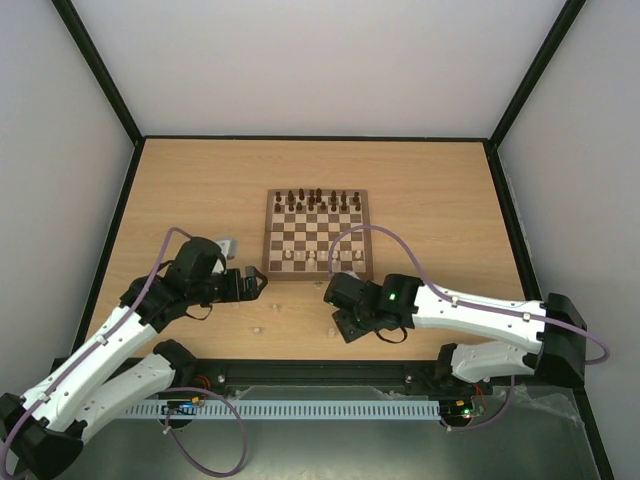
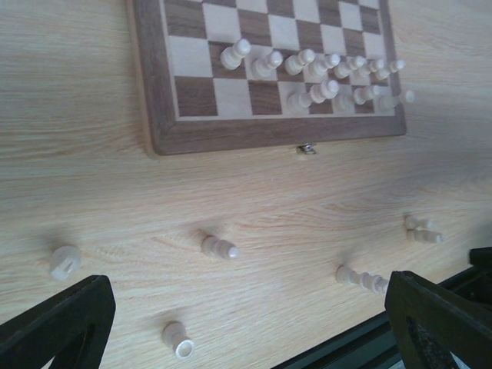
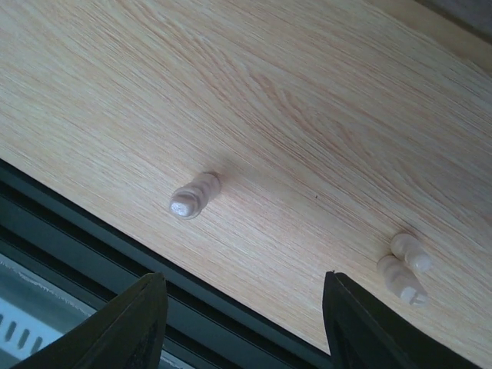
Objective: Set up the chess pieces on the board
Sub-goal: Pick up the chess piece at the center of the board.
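The board (image 1: pixel 268 250) lies mid-table, with several pale chess pieces (image 1: pixel 320 258) standing on its near rows. In the left wrist view those pieces (image 2: pixel 311 73) crowd the board (image 2: pixel 269 135). Loose pale pieces lie on the bare table in front of it (image 2: pixel 219 247), (image 2: pixel 178 340), (image 2: pixel 65 260), (image 2: pixel 361 278), (image 2: pixel 421 229). My left gripper (image 2: pixel 246 338) (image 1: pixel 255 283) hangs open above them, left of the board. My right gripper (image 3: pixel 246 323) is open and holds nothing, low over the table's near edge (image 1: pixel 348 322). One pale piece (image 3: pixel 194 196) lies ahead of it, and two more (image 3: pixel 403 269) beside its right finger.
Dark brown pieces (image 1: pixel 315 200) fill the board's far rows. A black rail (image 3: pixel 92 231) runs along the table's near edge just below the right gripper. A small latch (image 2: pixel 307 148) sits on the board's front border. White walls with black posts close in the table.
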Robot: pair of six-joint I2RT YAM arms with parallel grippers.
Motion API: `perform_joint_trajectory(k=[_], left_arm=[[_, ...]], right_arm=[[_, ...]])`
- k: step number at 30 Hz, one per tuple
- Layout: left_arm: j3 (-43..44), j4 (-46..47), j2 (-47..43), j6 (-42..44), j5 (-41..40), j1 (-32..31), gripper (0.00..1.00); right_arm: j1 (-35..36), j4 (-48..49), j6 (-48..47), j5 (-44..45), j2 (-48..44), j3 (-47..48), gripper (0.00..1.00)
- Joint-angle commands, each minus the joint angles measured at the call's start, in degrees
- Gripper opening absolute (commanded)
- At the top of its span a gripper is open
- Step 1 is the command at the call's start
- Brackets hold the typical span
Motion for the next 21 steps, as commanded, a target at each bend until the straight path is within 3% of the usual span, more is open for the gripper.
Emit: perform_joint_trajectory(k=[1,8,21], left_arm=[[0.1,4.9,-0.8,-1.8,2.5,0.1,0.99],[-2.5,8.0,-2.3,-2.6,2.5,-0.2,0.99],[-3.3,9.0,-2.3,-2.3,3.4,-0.3,0.99]], right_arm=[[0.5,-1.5,-1.1,0.8,2.1,-0.5,0.57],[0.5,3.7,-3.9,-1.2,8.6,-1.6,0.53],[0.6,6.7,-4.5,-2.8,11.0,-1.7,0.54]])
